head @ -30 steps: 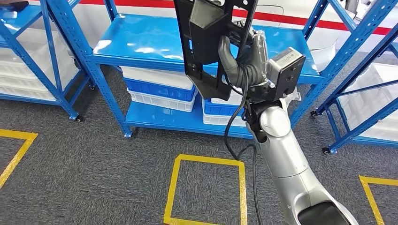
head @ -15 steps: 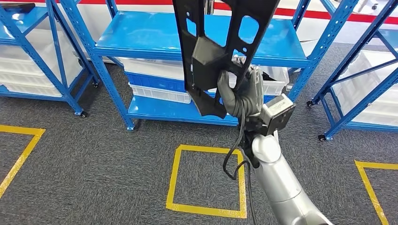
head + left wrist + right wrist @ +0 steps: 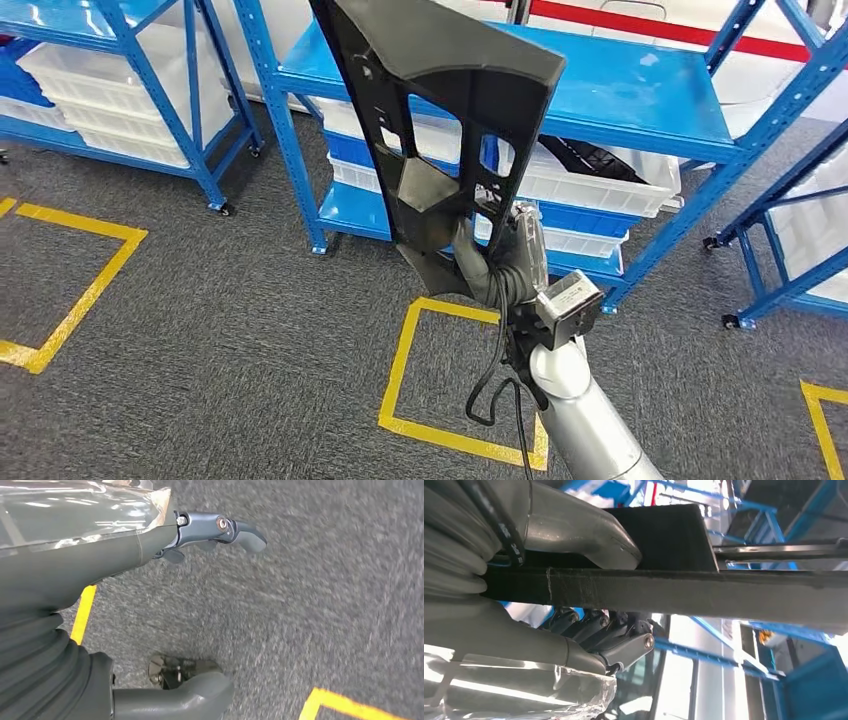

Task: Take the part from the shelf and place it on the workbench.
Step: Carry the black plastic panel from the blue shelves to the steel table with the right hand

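Gripping the lower end of the part (image 3: 440, 130), the right hand (image 3: 505, 270) holds it upright in front of the blue shelf (image 3: 640, 100), clear of every surface. This part is a flat, matte black panel, moulded-looking, with several cut-out windows and a raised wedge-shaped block near its middle; its top runs out of the head view. From the right wrist the same panel shows edge-on as a long dark bar (image 3: 684, 587), the grey thumb pressed on one face and the darker fingers (image 3: 624, 640) wrapped round the other. White and blue ribbed crates (image 3: 600, 190) sit under the glossy shelf board (one holds something dark that cannot be made out). Grey, coarse carpet carries a square of yellow tape (image 3: 440, 430). At the left wrist, the left hand (image 3: 220, 530) hangs over the carpet, blurred; its fingers look apart around nothing.
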